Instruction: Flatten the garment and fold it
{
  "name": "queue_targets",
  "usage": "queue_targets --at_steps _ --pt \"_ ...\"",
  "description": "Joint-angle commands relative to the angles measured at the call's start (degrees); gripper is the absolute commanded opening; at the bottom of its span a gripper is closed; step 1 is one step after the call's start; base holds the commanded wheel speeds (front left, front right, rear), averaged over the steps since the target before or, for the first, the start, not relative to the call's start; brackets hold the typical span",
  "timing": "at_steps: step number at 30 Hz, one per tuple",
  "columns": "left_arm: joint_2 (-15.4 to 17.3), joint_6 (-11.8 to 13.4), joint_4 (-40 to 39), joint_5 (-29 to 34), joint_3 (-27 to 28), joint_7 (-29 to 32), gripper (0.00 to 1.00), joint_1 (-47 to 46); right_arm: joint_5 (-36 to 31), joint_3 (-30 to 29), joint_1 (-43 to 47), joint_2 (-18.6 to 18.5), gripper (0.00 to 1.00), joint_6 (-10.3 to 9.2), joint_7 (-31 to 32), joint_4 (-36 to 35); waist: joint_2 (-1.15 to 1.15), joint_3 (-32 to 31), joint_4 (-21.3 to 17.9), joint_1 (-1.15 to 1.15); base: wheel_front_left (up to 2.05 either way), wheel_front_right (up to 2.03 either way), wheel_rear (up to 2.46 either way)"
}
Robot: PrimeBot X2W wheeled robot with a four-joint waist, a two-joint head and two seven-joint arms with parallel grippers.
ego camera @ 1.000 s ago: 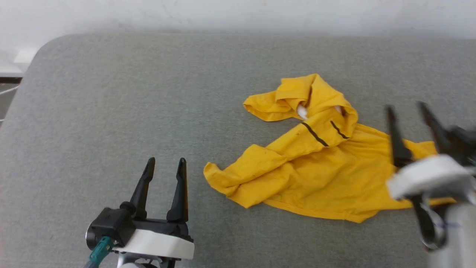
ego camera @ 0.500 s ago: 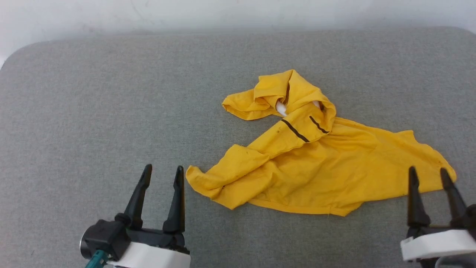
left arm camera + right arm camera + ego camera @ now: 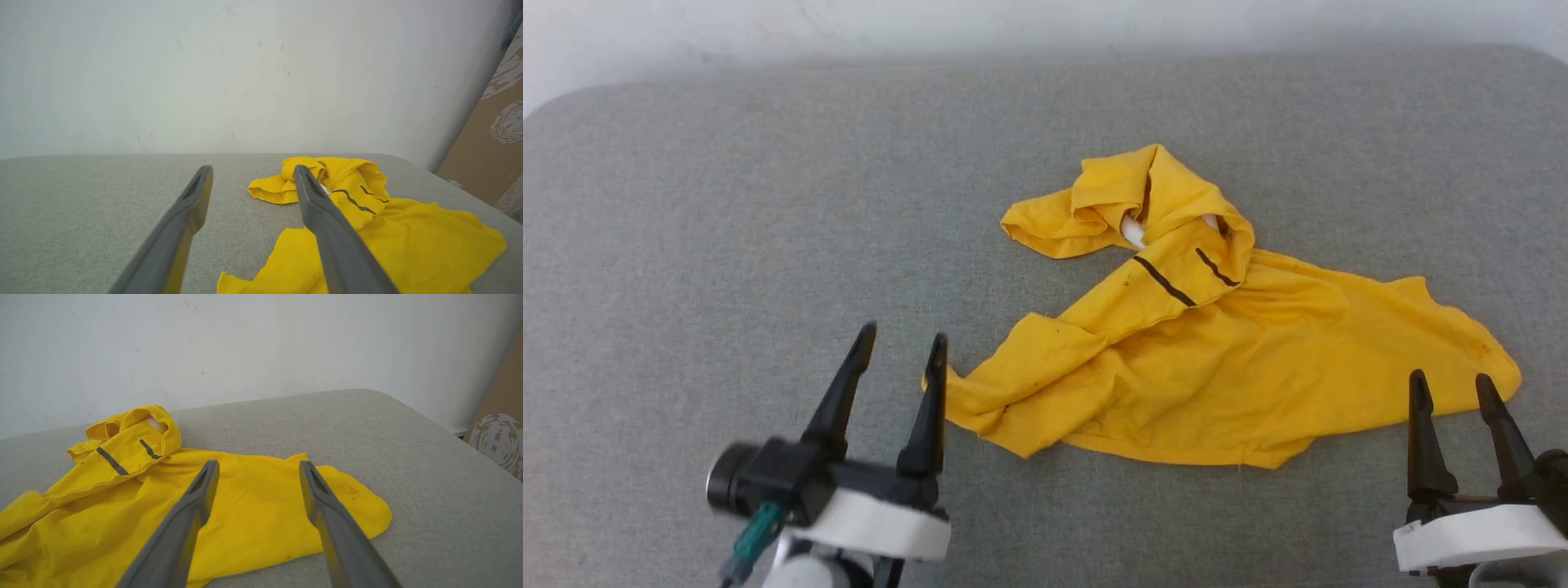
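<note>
1. A crumpled mustard-yellow cotton T-shirt [image 3: 1225,359] lies on a grey, finely woven padded surface with rounded corners [image 3: 727,204]. In the head view it stretches from the centre out toward 3 o'clock.
2. The shirt's 11 o'clock end is bunched into a soft hump of folds. A sliver of white shows inside it, and two short black lines cross the fold just below.
3. From that hump the cloth spreads toward 3 o'clock as a flatter, lightly wrinkled panel that ends in a rounded corner. A stitched hem runs along its 6 o'clock edge, and a few small dark specks dot the fabric.
4. A rolled, creased corner of the shirt points toward 8 o'clock.
5. The left gripper [image 3: 904,335] sits at 7 o'clock in the head view. Its two long, tapered dark fingers are spread wide with nothing between them. Its inner finger overlaps the tip of that rolled corner, but I cannot tell whether they touch.
6. The right gripper [image 3: 1451,378] sits at 4 o'clock with its jaws equally wide and empty. Its fingertips overlap the shirt's 6 o'clock edge near the rounded corner.
7. In the right wrist view, that gripper's matte grey fingers point across the flat panel.
8. A scuffed white wall [image 3: 204,73] rises beyond the surface, with a brown board printed with white swirls [image 3: 490,143] at 3 o'clock in the left wrist view.
</note>
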Motion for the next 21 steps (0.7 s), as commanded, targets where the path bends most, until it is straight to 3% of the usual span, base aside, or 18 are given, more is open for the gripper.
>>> queue_targets --at_steps 1,10,21 --pt "0.8 -0.7 0.6 0.6 -0.5 0.0 1.00 -2.0 0.5 -0.1 -0.8 0.1 1.00 -0.05 -0.2 0.2 0.00 0.8 -0.2 0.00 0.00 0.00 0.00" --pt "6.2 -2.2 6.5 -1.8 -8.0 15.2 1.00 -14.8 1.4 0.4 -2.1 0.1 1.00 -0.05 -0.3 1.2 0.00 3.9 -0.4 0.00 0.00 0.00 0.00" --pt "10.2 -2.4 14.4 -12.2 -21.6 30.2 1.00 -26.0 1.9 1.4 -3.8 0.1 1.00 -0.05 -0.3 2.6 0.00 6.2 -1.2 0.00 0.00 0.00 0.00"
